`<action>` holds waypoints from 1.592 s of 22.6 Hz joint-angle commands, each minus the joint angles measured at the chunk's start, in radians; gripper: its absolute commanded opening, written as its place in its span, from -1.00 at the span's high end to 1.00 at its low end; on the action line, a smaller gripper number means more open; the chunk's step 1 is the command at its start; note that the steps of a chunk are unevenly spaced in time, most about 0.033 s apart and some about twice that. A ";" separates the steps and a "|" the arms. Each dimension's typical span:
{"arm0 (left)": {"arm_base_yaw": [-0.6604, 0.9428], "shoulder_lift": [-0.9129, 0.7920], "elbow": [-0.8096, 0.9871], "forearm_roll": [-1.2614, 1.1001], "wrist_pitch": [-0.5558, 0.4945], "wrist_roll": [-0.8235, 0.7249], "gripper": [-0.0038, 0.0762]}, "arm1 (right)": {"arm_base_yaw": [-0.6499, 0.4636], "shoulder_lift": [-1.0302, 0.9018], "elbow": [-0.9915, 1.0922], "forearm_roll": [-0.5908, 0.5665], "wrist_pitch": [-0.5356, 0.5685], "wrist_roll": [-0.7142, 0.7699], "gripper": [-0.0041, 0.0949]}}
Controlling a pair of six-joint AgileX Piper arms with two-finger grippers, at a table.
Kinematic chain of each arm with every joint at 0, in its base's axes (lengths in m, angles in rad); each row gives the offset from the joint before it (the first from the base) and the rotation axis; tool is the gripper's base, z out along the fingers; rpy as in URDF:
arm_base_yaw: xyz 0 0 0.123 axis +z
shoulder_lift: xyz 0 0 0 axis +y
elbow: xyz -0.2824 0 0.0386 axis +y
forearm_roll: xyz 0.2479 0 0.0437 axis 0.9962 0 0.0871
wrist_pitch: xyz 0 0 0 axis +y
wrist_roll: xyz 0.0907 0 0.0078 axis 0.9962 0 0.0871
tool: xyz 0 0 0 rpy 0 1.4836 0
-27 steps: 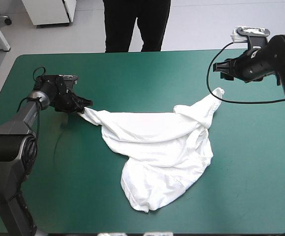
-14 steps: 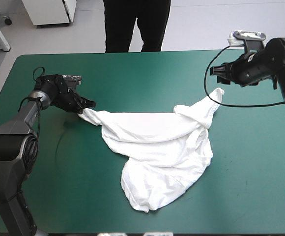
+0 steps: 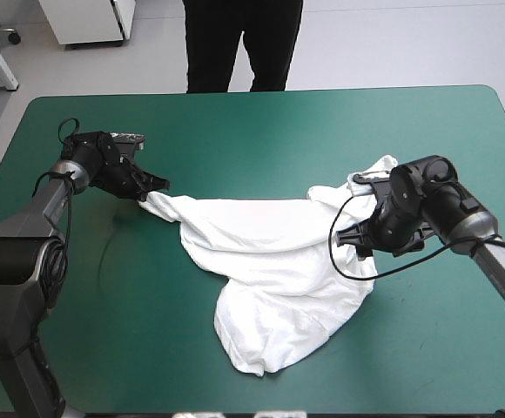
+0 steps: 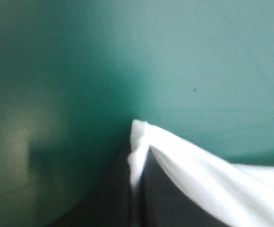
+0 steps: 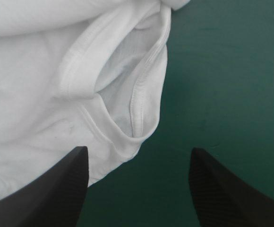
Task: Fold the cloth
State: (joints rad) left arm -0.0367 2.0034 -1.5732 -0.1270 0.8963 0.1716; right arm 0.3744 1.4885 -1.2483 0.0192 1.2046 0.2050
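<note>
The white T-shirt (image 3: 279, 261) lies crumpled across the middle of the table, with one corner drawn out toward the left. My left gripper (image 3: 152, 186) is shut on that corner. In the left wrist view the cloth (image 4: 184, 161) is pinched between the closed black fingers (image 4: 113, 198). My right gripper (image 3: 355, 240) hangs low over the shirt's right side, open. In the right wrist view its gripper (image 5: 138, 151) stands wide apart. A hemmed opening of the shirt (image 5: 127, 90) lies just ahead of it, and nothing is between the fingers.
The teal-green cover (image 3: 235, 122) runs wide around the shirt toward the far, left and right edges. The shirt's near end (image 3: 252, 366) lies close to the table's front edge.
My right arm has swung from above the table's far right down and inward to the shirt's right side. My left gripper has stayed at the left corner and shut on it.
</note>
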 commanded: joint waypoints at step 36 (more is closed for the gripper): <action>-0.002 -0.665 -0.037 0.016 0.150 0.011 0.93 | 0.063 -0.252 -0.368 -0.338 -0.001 0.017 0.95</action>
State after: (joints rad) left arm -0.0367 1.4678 -1.5668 -0.1114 1.0889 0.1897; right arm 0.4369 1.2865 -1.4678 -0.2202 1.2093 0.2621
